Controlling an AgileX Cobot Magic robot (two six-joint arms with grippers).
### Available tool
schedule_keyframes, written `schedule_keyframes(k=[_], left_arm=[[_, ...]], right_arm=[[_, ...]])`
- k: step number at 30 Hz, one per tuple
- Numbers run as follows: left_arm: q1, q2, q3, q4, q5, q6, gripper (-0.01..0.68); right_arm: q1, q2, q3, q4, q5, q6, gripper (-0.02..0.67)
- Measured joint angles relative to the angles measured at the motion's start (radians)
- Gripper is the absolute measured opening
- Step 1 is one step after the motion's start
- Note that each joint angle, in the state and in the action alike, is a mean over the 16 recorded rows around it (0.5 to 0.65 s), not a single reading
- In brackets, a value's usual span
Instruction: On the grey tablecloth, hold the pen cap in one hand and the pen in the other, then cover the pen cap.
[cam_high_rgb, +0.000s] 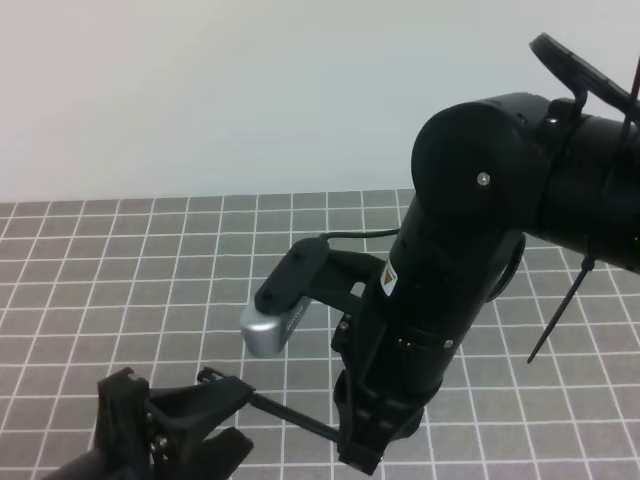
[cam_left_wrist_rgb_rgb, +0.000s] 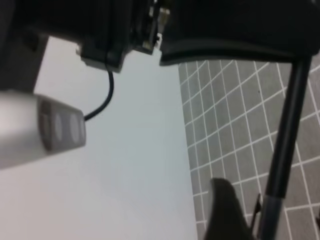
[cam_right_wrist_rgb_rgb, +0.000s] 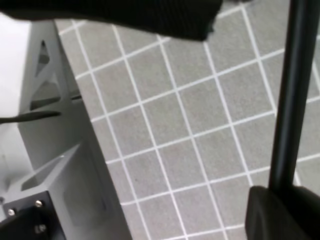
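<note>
No writing reads clearly. The right pincer (cam_high_rgb: 365, 445) clamps the pen (cam_high_rgb: 295, 416) over the grey tablecloth (cam_high_rgb: 120, 270); the left pincer (cam_high_rgb: 205, 405) grips the pen's other end.

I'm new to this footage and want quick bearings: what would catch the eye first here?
The bulky black right arm fills the right of the exterior high view, reaching down over the grey tablecloth. Low in that view a thin black pen spans between the left gripper and the right gripper. A silver wrist camera juts out beside the arm.
</note>
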Motion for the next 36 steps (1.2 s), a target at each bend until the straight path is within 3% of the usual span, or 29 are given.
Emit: schedule_keyframes(k=[6, 11, 16, 23, 29, 36], left_arm=[[0.000, 0.000, 0.000, -0.109, -0.019, 0.042, 0.359], [0.000, 0.000, 0.000, -0.287, -0.058, 0.123, 0.282], [0.000, 0.003, -0.001, -0.604, -0.162, 0.234, 0.169], [0.000, 0.019, -0.039, -1.165, -0.345, 0.464, 0.028], [0.000, 0.054, -0.097, -1.556, -0.430, 0.654, 0.004], [0.000, 0.120, -0.153, -1.772, -0.368, 0.782, 0.001]], right_arm=[[-0.005, 0.000, 0.000, -0.079, 0.000, 0.067, 0.042], [-0.029, 0.001, -0.001, -0.135, -0.025, 0.140, 0.059], [-0.084, 0.001, 0.001, -0.186, -0.049, 0.243, 0.063], [-0.194, 0.002, 0.041, -0.218, -0.154, 0.404, 0.063], [-0.266, 0.017, 0.116, -0.204, -0.294, 0.517, 0.063], [-0.293, 0.086, 0.192, -0.151, -0.437, 0.595, 0.063]])
